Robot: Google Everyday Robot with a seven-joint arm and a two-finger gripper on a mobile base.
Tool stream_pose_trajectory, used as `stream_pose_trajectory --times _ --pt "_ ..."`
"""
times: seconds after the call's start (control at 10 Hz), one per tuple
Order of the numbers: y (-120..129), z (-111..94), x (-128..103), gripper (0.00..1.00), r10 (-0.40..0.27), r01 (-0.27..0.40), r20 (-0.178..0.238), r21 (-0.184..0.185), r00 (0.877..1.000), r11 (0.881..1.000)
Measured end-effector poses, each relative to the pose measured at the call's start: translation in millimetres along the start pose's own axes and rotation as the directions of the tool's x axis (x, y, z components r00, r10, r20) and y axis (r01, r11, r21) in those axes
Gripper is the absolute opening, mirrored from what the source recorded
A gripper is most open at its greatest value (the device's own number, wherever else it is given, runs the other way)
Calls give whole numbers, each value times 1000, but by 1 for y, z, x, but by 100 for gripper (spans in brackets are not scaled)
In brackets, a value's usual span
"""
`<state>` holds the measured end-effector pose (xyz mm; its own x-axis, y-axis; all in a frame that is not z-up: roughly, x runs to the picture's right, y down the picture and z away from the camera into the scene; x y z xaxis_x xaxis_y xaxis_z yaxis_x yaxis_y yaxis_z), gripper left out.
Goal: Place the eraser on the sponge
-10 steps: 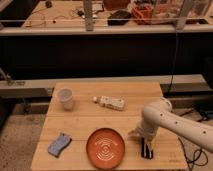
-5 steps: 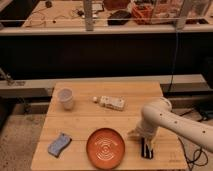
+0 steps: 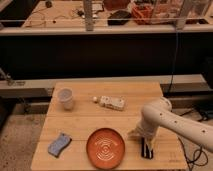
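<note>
Blue-grey, flat and wavy-edged, the sponge (image 3: 60, 144) lies left of the round orange plate (image 3: 106, 147) with its top bare, so no eraser rests there. Right of that plate the gripper (image 3: 146, 149) hangs low over the wooden table (image 3: 85, 125), perhaps reaching for the eraser; you cannot tell whether it grips anything.

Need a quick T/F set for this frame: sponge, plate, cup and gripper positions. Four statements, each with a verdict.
1. The sponge lies left of the orange plate. True.
2. The cup stands on the orange plate. False: it stands at the back left of the table, apart from the plate.
3. The gripper is down at the table's front right, right of the plate. True.
4. Something lies on the sponge. False: its top is bare.
</note>
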<state>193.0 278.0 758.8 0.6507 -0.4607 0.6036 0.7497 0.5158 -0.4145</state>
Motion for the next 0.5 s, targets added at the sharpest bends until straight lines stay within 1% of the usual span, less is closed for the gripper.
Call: stream_pose_trajectory --times 0.5 --pt "0 1 1 80 0 0 5 -4 1000 1000"
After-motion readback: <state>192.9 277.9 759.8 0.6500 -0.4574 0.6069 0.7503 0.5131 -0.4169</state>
